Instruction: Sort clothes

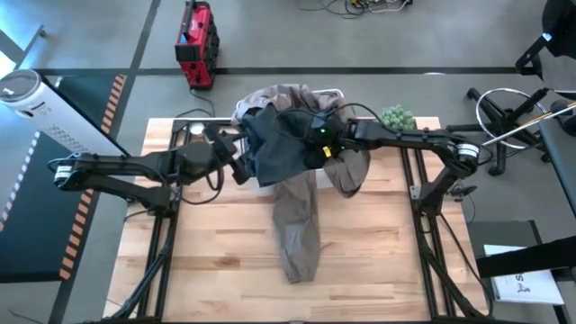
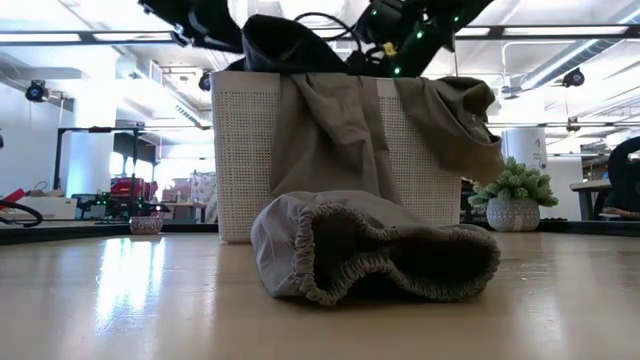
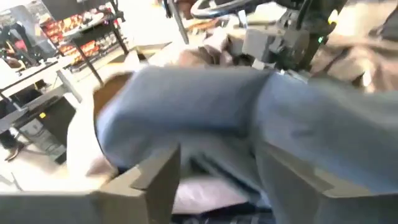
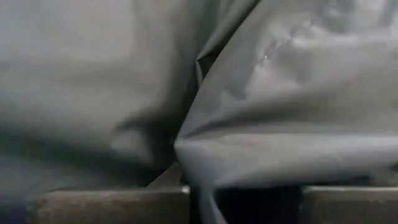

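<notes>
The dark tee is bunched over the white bin at the back of the counter, between both arms. The taupe garment hangs out of the bin's front and trails across the counter, its elastic hem lying open toward the low camera. The left tool sits at the tee's left edge, its fingers spread with cloth between them. The right tool is buried in fabric above the bin; whether it grips cannot be told. A small potted plant stands beside the bin.
</notes>
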You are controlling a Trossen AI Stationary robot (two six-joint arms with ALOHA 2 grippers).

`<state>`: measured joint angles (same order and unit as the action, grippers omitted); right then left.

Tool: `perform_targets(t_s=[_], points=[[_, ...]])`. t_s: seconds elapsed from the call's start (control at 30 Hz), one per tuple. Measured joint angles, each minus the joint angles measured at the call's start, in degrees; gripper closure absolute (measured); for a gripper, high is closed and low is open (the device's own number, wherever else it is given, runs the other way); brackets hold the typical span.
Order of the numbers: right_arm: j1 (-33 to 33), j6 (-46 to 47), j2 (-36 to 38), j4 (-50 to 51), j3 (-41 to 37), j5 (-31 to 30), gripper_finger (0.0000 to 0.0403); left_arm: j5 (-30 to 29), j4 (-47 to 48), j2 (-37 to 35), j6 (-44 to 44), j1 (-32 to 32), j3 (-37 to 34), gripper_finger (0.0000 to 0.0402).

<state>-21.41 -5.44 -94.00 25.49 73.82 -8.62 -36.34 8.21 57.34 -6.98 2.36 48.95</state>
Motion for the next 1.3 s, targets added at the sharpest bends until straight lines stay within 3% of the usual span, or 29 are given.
perform_targets(t_s=[0.27,0.4,0.53,0.67,0.83,0.9,1.07,1.3], points=[[1.4,4.6,6.6,6.6,3.8,0.1,0.0282,0.0,-0.2,-6.0,0.0,-3.0,0.0,0.0146],[2.1,5.5,9.4,6.7,7.1,0.2,0.0233,0.0,-0.1,-8.2,0.1,-4.4,0.0,0.0147],[2.3,3.8,10.7,4.8,9.7,2.7,0.0215,0.0,-0.1,-9.8,0.2,-5.8,0.0,0.0164],[2.3,1.0,10.1,-0.4,10.1,5.8,0.0253,1.3,-0.2,-11.0,0.5,-6.7,0.0,0.0185],[0.9,-3.2,5.7,-4.8,10.1,6.1,0.0368,4.2,-1.1,-12.1,1.3,-6.9,0.0,0.0215],[-0.4,-4.7,3.1,-5.5,10.1,6.1,0.0393,4.4,-1.1,-12.4,1.5,-6.9,0.0,0.0228],[-4.1,-3.9,-4.3,-3.2,10.1,7.0,0.0397,4.4,-1.1,-13.3,1.5,-7.0,0.0,0.0257],[-5.8,-2.0,-12.5,-2.2,9.8,13.0,0.0402,4.5,-0.8,-14.9,1.5,-7.4,0.0,0.0286]])
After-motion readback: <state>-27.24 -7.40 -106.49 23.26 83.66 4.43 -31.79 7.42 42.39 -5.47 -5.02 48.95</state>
